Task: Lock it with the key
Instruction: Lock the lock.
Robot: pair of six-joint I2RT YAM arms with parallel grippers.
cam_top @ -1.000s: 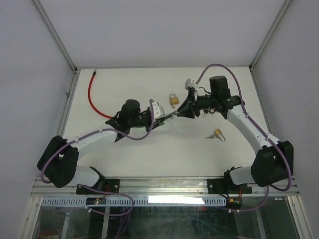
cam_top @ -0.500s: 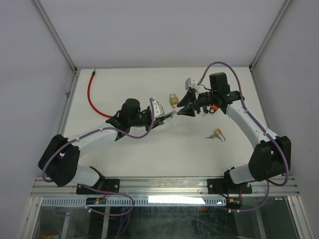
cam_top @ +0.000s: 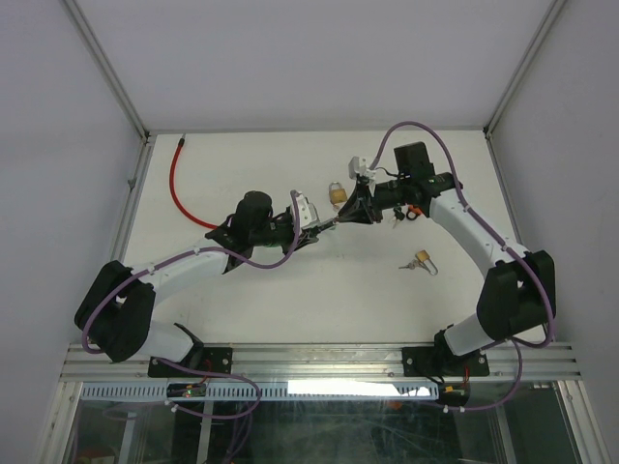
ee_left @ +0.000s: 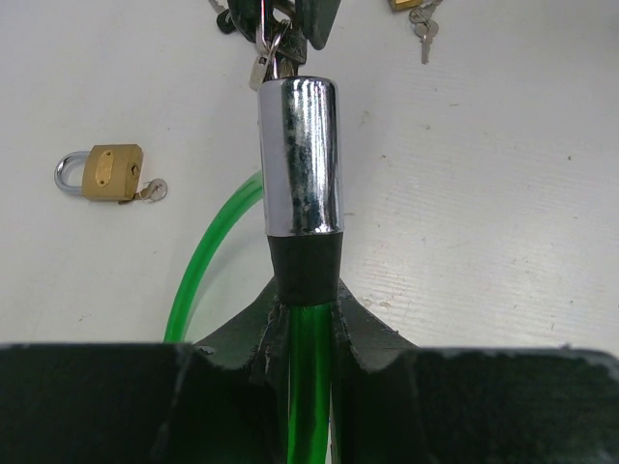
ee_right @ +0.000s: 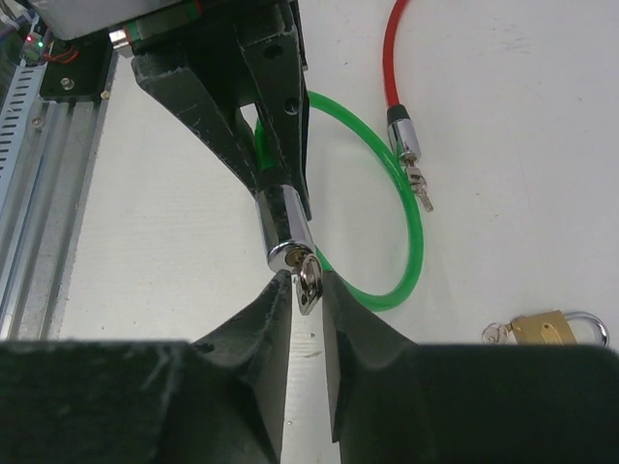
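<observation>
Chrome lock cylinder [ee_left: 298, 155], glossy green cable [ee_left: 201, 263], key [ee_right: 308, 278]

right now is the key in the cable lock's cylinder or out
In. The key sits in the end face of the chrome cylinder, only its head showing, pinched by the right gripper.

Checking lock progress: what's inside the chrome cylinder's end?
A key sits in the keyhole of the chrome cylinder, its head between the jaws of the right gripper; its blade is hidden inside.
</observation>
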